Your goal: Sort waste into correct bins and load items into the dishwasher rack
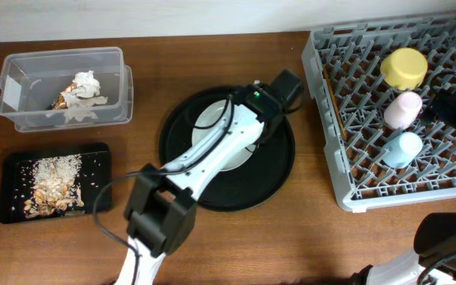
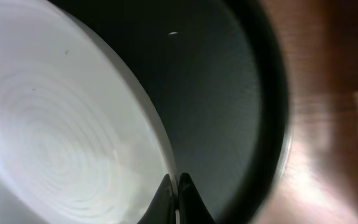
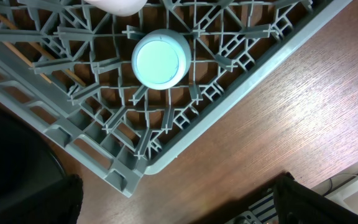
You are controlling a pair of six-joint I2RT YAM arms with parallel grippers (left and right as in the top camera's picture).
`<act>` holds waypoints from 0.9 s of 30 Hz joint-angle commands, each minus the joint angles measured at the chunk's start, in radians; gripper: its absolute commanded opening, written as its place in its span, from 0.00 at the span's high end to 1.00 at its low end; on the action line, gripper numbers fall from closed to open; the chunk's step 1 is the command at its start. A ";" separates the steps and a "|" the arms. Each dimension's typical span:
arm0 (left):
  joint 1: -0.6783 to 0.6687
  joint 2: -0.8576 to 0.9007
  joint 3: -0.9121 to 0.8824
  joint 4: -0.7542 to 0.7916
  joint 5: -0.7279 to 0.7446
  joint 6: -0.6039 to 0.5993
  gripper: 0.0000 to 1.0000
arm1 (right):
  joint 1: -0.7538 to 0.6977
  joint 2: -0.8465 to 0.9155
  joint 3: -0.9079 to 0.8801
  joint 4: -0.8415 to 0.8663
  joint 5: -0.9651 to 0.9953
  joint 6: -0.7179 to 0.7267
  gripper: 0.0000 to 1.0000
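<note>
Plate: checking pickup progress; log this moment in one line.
left fingers: shut at plate rim | right fingers: open by rack | plate: held above round black tray

The left arm [image 1: 212, 154] reaches diagonally from the lower left of the overhead frame up towards the centre. The left claw [image 2: 178, 190] is pinched tight, tips meeting. The right claw [image 3: 173, 208] points down, its dark fingers [image 3: 27, 193] spread wide into the lower corners.

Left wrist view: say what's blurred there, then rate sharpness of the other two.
Left wrist: the pale grey plate and black tray are soft, the table at right smeared. Right wrist: sharp on the light-blue cup and rack. Overhead: evenly lit, clear.
</note>
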 commanded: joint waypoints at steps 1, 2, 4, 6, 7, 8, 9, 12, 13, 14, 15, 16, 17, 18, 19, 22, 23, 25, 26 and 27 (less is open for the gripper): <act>0.000 0.028 0.001 0.006 -0.056 -0.013 0.98 | -0.002 -0.004 -0.002 0.001 0.011 0.009 0.02; 0.000 0.028 0.001 0.006 -0.054 -0.013 0.90 | -0.002 -0.004 -0.002 0.001 0.011 0.008 0.02; 0.000 0.028 0.001 0.006 -0.041 -0.012 0.75 | -0.002 -0.004 -0.002 0.000 0.011 0.008 0.02; 0.000 0.028 0.001 0.002 -0.034 -0.012 0.56 | -0.002 -0.004 -0.002 0.001 0.011 0.009 0.02; 0.000 0.027 0.002 -0.004 -0.034 -0.012 0.49 | -0.002 -0.004 -0.002 0.001 0.011 0.009 0.01; 0.000 0.026 0.006 -0.014 -0.034 -0.012 0.47 | -0.002 -0.004 -0.002 0.000 0.011 0.009 0.02; 0.001 0.024 0.012 -0.024 -0.034 -0.012 0.46 | -0.002 -0.004 -0.002 0.000 0.011 0.009 0.02; 0.021 0.002 0.107 -0.136 -0.039 -0.013 0.45 | -0.002 -0.004 -0.002 0.000 0.011 0.009 0.01; 0.033 -0.009 0.151 -0.179 -0.046 -0.013 0.45 | -0.002 -0.004 -0.002 0.001 0.011 0.009 0.02; 0.043 -0.017 0.179 -0.205 -0.053 -0.012 0.45 | -0.002 -0.004 -0.002 0.001 0.011 0.008 0.01; 0.062 -0.030 0.225 -0.249 -0.070 -0.013 0.44 | -0.002 -0.004 -0.002 0.000 0.011 0.008 0.02; 0.085 -0.046 0.271 -0.291 -0.088 -0.013 0.44 | -0.002 -0.004 -0.002 0.000 0.011 0.008 0.02; 0.117 -0.064 0.320 -0.333 -0.105 -0.013 0.41 | -0.002 -0.004 -0.002 0.001 0.011 0.009 0.02; 0.162 -0.084 0.372 -0.372 -0.109 -0.013 0.37 | -0.002 -0.004 -0.002 0.001 0.011 0.009 0.02; 0.199 -0.097 0.405 -0.397 -0.109 -0.013 0.35 | -0.002 -0.004 -0.002 0.000 0.011 0.008 0.02; 0.332 -0.133 0.478 -0.469 -0.109 -0.013 0.33 | -0.002 -0.004 -0.002 0.001 0.012 0.008 0.02; 0.383 -0.144 0.489 -0.491 -0.109 -0.013 0.32 | -0.002 -0.004 -0.002 0.000 0.011 0.009 0.01; 0.470 -0.161 0.493 -0.526 -0.109 -0.013 0.08 | -0.002 -0.004 -0.002 0.001 0.011 0.008 0.02; 0.510 -0.164 0.493 -0.545 -0.109 -0.013 0.01 | -0.002 -0.004 -0.002 0.001 0.011 0.008 0.02; 0.559 -0.165 0.493 -0.564 -0.109 -0.011 0.01 | -0.002 -0.004 -0.002 0.001 0.011 0.009 0.02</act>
